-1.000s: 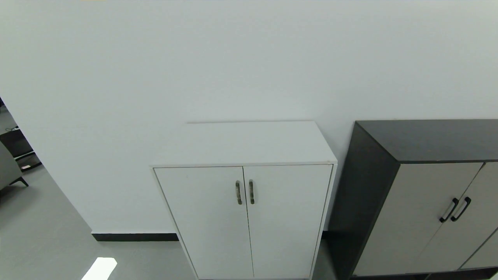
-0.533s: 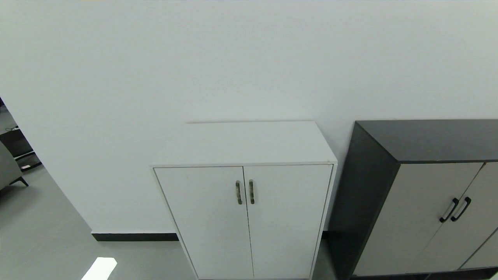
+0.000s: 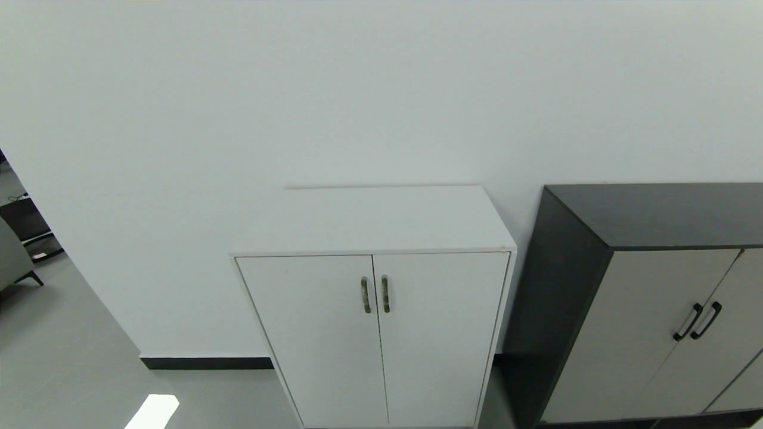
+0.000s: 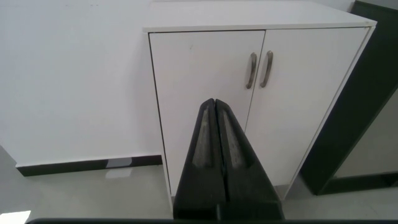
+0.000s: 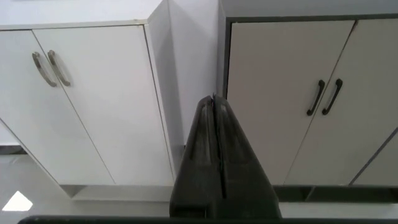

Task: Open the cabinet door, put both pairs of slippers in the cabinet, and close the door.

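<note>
A white two-door cabinet stands against the wall with both doors closed; two metal handles sit side by side at the centre seam. My left gripper is shut with nothing in it, some way back from the left door. My right gripper is shut and empty, in front of the gap between the white cabinet and a darker cabinet.
A black-framed cabinet with grey doors and black handles stands to the right of the white one. Grey floor lies open to the left, with a black baseboard along the wall and a chair at the far left edge.
</note>
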Controlling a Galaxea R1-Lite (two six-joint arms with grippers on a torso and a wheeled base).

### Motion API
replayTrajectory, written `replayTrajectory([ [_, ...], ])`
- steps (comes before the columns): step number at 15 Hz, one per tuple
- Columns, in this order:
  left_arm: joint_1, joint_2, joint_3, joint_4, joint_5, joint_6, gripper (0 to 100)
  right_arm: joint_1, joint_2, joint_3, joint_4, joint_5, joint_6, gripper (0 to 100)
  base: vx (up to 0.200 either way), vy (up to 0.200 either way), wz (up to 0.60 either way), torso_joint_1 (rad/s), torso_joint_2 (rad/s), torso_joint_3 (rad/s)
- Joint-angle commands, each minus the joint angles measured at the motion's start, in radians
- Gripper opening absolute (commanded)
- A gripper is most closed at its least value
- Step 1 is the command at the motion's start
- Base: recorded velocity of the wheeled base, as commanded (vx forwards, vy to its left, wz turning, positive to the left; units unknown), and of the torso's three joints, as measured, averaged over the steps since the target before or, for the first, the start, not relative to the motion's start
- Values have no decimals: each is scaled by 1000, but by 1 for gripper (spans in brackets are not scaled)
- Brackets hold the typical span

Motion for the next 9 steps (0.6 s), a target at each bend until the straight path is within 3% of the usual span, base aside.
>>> replayTrajectory([
  [1,0,1,0,0,0,-1,0,0,-5,4,1,0,2,0,0,0,0,0,0,0],
  [9,0,1,0,0,0,1,0,0,-5,4,1,-2,11,0,0,0,0,0,0,0],
])
